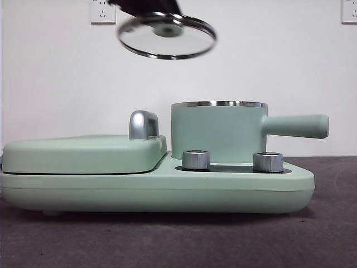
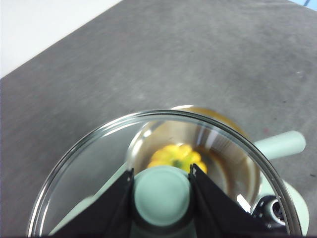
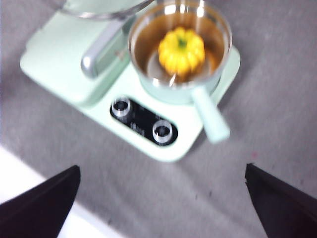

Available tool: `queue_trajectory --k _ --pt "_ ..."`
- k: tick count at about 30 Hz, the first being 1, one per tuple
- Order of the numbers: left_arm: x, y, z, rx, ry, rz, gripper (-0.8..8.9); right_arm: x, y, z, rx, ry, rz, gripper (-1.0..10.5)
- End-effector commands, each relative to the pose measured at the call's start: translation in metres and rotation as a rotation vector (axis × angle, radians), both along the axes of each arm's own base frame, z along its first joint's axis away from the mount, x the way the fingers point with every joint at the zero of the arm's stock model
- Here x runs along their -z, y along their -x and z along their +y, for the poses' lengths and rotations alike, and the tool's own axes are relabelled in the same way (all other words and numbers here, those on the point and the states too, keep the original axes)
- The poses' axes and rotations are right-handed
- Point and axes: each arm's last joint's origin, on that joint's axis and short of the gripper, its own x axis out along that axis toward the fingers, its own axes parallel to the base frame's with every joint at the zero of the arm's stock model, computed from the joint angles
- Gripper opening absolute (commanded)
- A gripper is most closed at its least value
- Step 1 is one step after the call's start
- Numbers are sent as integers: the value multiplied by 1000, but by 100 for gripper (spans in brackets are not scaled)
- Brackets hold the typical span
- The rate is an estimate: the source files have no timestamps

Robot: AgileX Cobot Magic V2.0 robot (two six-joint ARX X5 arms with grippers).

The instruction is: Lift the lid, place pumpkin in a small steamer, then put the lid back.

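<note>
Left wrist view: the left gripper (image 2: 162, 191) is pinching the mint-green knob (image 2: 162, 194) of the lid (image 2: 89, 168), one black jaw pressed to each side. Gripping at the knob keeps the glass clear of the jaws and lets the disc hang roughly flat. Through the glass, the pumpkin (image 2: 173, 156) is seen sitting inside the small steamer (image 2: 277, 146).

In the front view the lid (image 1: 166, 36) is held high, well above the steamer (image 1: 218, 131) and offset toward the flat cover (image 1: 83, 153), slightly tilted. My judgement is that only lowering and centring it on the steel rim remains.

In the right wrist view the right gripper (image 3: 163, 198) is spread wide, holding nothing, well back from the base (image 3: 54, 64). The pumpkin (image 3: 181, 50) rests stem up, central in the pot.
</note>
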Motion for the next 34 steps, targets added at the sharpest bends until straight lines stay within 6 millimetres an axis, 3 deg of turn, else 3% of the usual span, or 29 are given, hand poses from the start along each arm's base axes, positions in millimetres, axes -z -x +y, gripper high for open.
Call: queue_trajectory --k 1,9,14,20,34 --pt "2 -4 -20 39 33 -39 15 12 23 -12 36 -61 -6 559" --pt "33 -15 -61 106 34 -39 15 46 73 -40 20 -226 -199 545" --pt "49 -26 -74 113 43 -49 15 62 93 -51 12 -272 -242 541" --pt "67 -34 -80 113 24 -23 15 66 100 -56 29 -296 -256 541" --pt "71 -33 -83 176 10 -18 15 65 99 -56 49 -312 -248 541"
